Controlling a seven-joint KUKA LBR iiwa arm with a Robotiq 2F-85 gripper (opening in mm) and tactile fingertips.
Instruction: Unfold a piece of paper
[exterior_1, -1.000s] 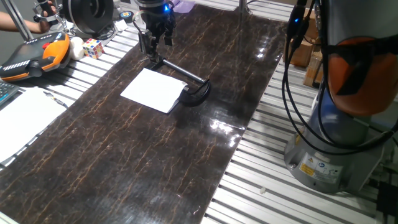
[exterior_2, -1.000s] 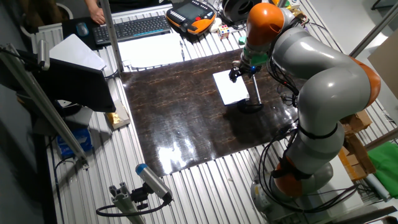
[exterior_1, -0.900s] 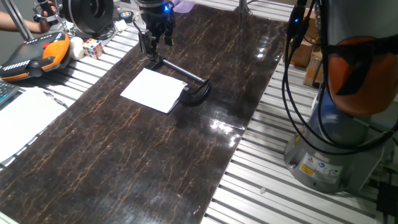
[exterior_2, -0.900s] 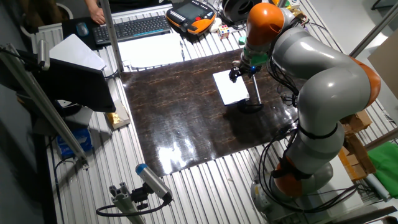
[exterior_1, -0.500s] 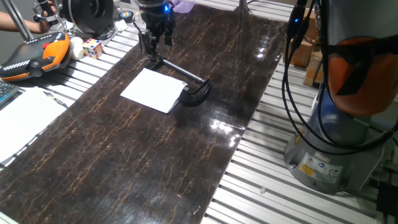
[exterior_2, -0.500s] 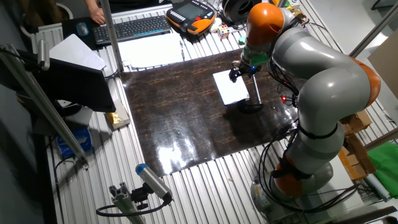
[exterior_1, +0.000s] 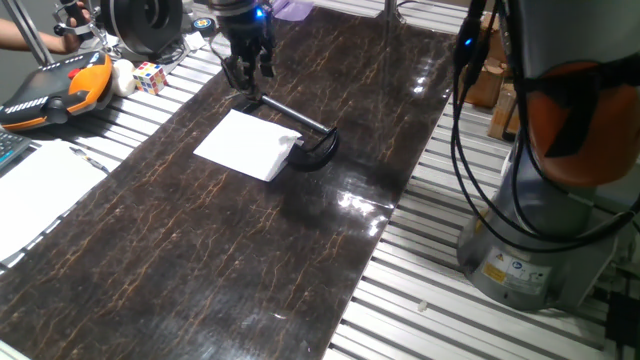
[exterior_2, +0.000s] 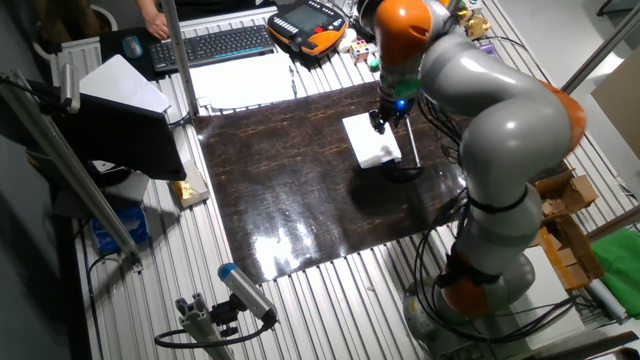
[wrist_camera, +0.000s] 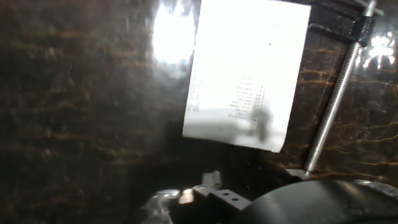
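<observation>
- We see the gripper (exterior_1: 247, 72) hanging over the far part of the dark marbled table mat (exterior_1: 200, 250), fingers pointing down, just past the far end of the black clamp (exterior_1: 300, 135).
- We can't tell how wide the fingers stand; they look empty in the fixed views, and nothing sits between them in the hand view, which is blurred.
- In the other fixed view the gripper (exterior_2: 385, 118) sits at the far right corner of the piece of paper (exterior_2: 371, 141), above it; it doesn't touch.
- The piece of paper (exterior_1: 246, 146) lies on the mat, just near-left of the gripper, its right edge against the clamp's round head.
- We see that right edge by the clamp head lifted slightly, the rest flat.
- In the hand view the piece of paper (wrist_camera: 247, 68) fills the upper middle, white with faint print, its lower edge casting a shadow on the mat.
- The clamp's threaded rod (wrist_camera: 333, 106) runs along the paper's right side in the hand view.
- The robot arm (exterior_2: 500, 130), grey with orange joints, arches over the mat's right side; its base (exterior_1: 545, 250) stands on the slatted metal table (exterior_1: 420, 300).
- Far left off the mat: an orange-black teach pendant (exterior_1: 55, 90), a Rubik's cube (exterior_1: 150, 76), a larger white sheet (exterior_1: 35, 190).
- The other fixed view shows a keyboard (exterior_2: 225, 45) at the far side.
</observation>
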